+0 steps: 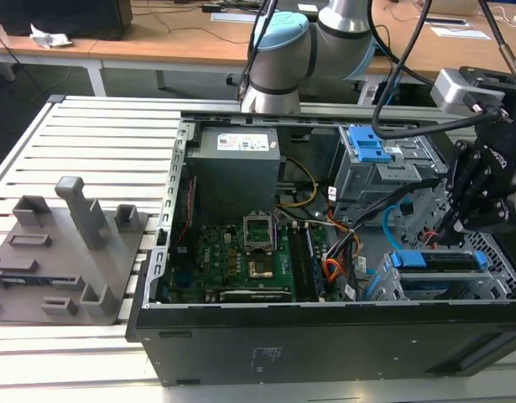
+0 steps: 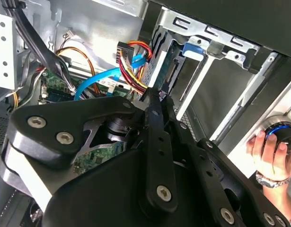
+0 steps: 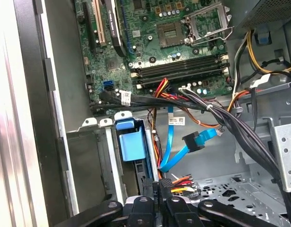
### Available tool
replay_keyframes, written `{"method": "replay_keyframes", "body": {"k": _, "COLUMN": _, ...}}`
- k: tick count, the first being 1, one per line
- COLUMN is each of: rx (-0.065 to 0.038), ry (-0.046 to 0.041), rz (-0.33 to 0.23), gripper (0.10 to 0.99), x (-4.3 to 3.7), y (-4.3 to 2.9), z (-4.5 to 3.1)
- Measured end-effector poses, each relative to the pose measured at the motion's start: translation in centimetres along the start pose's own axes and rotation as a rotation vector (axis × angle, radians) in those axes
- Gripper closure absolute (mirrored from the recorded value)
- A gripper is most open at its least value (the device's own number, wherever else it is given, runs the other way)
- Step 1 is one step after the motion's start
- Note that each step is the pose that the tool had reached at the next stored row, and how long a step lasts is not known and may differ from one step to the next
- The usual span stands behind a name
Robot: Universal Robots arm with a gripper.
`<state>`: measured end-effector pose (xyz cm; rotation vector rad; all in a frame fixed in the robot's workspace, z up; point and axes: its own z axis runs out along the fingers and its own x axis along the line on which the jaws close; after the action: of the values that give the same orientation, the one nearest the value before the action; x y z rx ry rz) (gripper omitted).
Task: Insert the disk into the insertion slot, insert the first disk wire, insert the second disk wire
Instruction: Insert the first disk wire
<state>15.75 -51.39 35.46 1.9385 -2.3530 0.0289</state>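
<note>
The disk (image 1: 434, 261), in its blue carrier, sits in the insertion slot (image 1: 495, 288) at the case's front corner, on the exterior view's right. In the first wrist view the carrier's blue tab (image 3: 131, 144) shows inside the slot's metal frame (image 3: 109, 156). My gripper (image 1: 449, 233) hangs just above the disk's inner end. It is shut on a disk wire: a black plug with red, yellow and black leads (image 3: 174, 183) sits between the fingertips (image 3: 157, 189). The other disk wire, flat and blue with a black plug (image 3: 195, 141), hangs loose beside it.
A taller grey cage with a blue latch (image 1: 367, 147) stands behind the slot. Black cable bundles (image 3: 216, 113) cross above the disk bay. Motherboard (image 1: 241, 252) and power supply (image 1: 237, 164) fill the case's other side. A person's hand (image 2: 267, 156) rests outside the case. A grey fixture (image 1: 65, 252) lies on the table.
</note>
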Motion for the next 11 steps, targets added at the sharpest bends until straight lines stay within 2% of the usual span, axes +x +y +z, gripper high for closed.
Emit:
{"method": "replay_keyframes", "body": {"k": 4, "rx": 0.0, "ry": 0.0001, "rz": 0.0, "gripper": 0.922, "x": -0.2, "y": -1.07, "z": -0.07}}
{"method": "replay_keyframes", "body": {"k": 11, "rx": 0.0, "ry": 0.0001, "rz": 0.0, "gripper": 0.922, "x": -0.02, "y": -1.18, "z": -0.06}}
